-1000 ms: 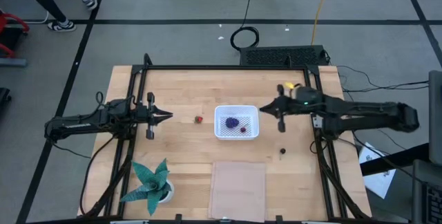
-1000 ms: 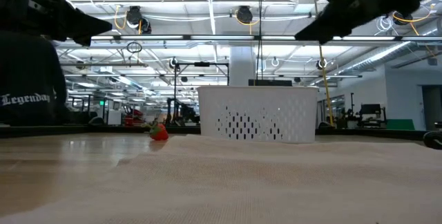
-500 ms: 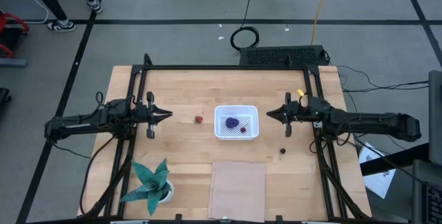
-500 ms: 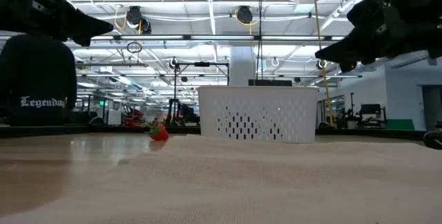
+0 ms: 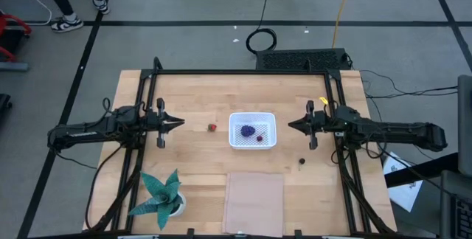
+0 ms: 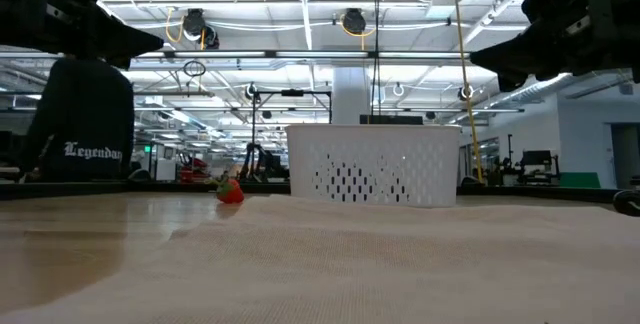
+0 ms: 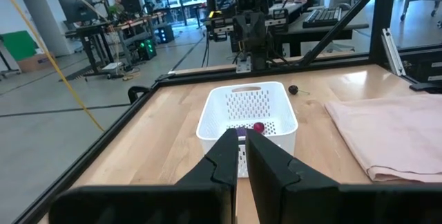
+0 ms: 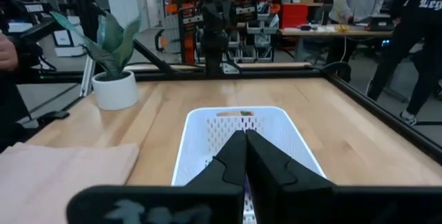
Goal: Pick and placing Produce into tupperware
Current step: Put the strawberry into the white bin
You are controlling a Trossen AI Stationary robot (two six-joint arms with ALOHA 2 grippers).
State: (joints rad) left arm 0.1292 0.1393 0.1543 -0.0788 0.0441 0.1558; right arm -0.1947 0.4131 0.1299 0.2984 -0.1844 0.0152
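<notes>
At the left of the overhead frame the left gripper (image 5: 179, 123) is hovering with its fingers nearly together, gripping nothing. Right of it, a small red piece (image 5: 212, 127) is lying on the wooden table (image 5: 192, 91), apart from the white tupperware (image 5: 252, 116) at centre, which is holding the purple lump (image 5: 248, 130) and what looks like a dark reddish ball (image 5: 259, 139). Another dark ball (image 5: 302, 161) is sitting lower right of the container. At right, the right gripper (image 5: 291, 125) is hanging pinched closed and empty.
</notes>
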